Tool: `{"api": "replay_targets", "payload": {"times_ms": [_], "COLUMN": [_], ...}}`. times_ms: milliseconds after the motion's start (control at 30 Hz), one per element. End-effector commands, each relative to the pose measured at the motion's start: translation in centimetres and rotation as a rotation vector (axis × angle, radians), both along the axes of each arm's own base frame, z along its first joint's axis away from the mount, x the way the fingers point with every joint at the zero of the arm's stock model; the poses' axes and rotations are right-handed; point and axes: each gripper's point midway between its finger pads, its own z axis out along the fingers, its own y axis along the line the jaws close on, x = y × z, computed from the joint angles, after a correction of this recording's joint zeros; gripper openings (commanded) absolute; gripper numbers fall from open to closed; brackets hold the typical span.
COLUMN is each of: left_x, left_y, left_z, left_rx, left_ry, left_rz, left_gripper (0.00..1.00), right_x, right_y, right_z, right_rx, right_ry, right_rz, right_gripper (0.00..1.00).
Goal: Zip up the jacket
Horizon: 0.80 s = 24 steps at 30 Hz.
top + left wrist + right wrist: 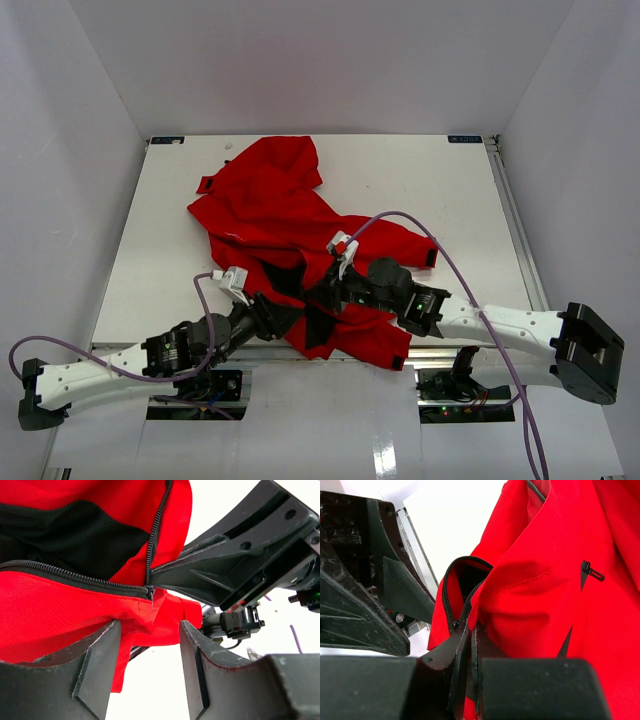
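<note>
Red jacket (280, 215) gripped at the foot of its zipper by the right arm.
From above, the jacket lies crumpled on the table (450, 190), and the left gripper (283, 315) and right gripper (319, 298) meet close together at its near hem. In the left wrist view, that gripper's fingers (100, 665) stand open around a fold of red hem just below the zipper (75, 577), whose two rows part above that point. In the right wrist view, the right fingers (456, 655) are clamped together on the fabric at the zipper's foot.
</note>
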Motion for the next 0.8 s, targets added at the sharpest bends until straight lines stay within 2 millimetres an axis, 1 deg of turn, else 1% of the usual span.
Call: {"api": "replay_targets", "payload": {"times_ms": [0,167,267,333,367,467,533,567,633,667,733,767], "left_x": [0.5,0.5,0.7,0.9,1.0,1.2,1.2,1.2,1.2,1.2,1.2,1.2], "left_y": [-0.3,-0.7,-0.7,-0.6,-0.6,-0.5,-0.5,-0.5,-0.5,-0.5,-0.6,-0.6], "left_z": [0.2,-0.1,-0.3,-0.3,-0.2,0.0,0.0,0.1,-0.1,-0.1,-0.4,-0.4], "left_rx": [-0.054,-0.047,-0.036,-0.032,-0.033,-0.035,-0.036,-0.033,-0.024,-0.02,-0.006,-0.001], "left_ry": [0.015,0.022,0.019,0.011,0.004,-0.016,-0.021,-0.025,-0.029,-0.029,-0.027,-0.024], "left_rz": [0.033,0.035,0.04,0.055,0.059,0.063,0.064,0.063,0.061,0.06,0.055,0.055], "left_gripper": [0.61,0.59,0.55,0.49,0.45,0.37,0.31,0.25,0.09,0.03,0.0,0.0], "right_x": [0.2,0.1,-0.1,-0.2,-0.2,-0.6,-0.7,-0.6,-0.7,-0.7,-0.8,-0.8], "right_y": [0.8,0.7,0.8,0.9,0.9,1.1,1.1,1.1,1.1,1.1,1.2,1.2], "right_z": [2.0,2.0,2.1,2.1,2.0,1.8,1.7,1.7,1.7,1.7,1.8,1.9], "right_rx": [0.074,0.073,0.076,0.075,0.074,0.068,0.065,0.064,0.063,0.064,0.066,0.067], "right_ry": [-0.034,-0.038,-0.037,-0.036,-0.036,-0.033,-0.034,-0.034,-0.033,-0.032,-0.031,-0.03], "right_rz": [-0.009,-0.01,-0.004,0.002,0.005,0.014,0.016,0.014,0.013,0.013,0.017,0.02], "right_gripper": [0.08,0.08,0.08,0.08,0.08,0.08,0.08,0.08,0.08,0.08,0.08,0.08]}}
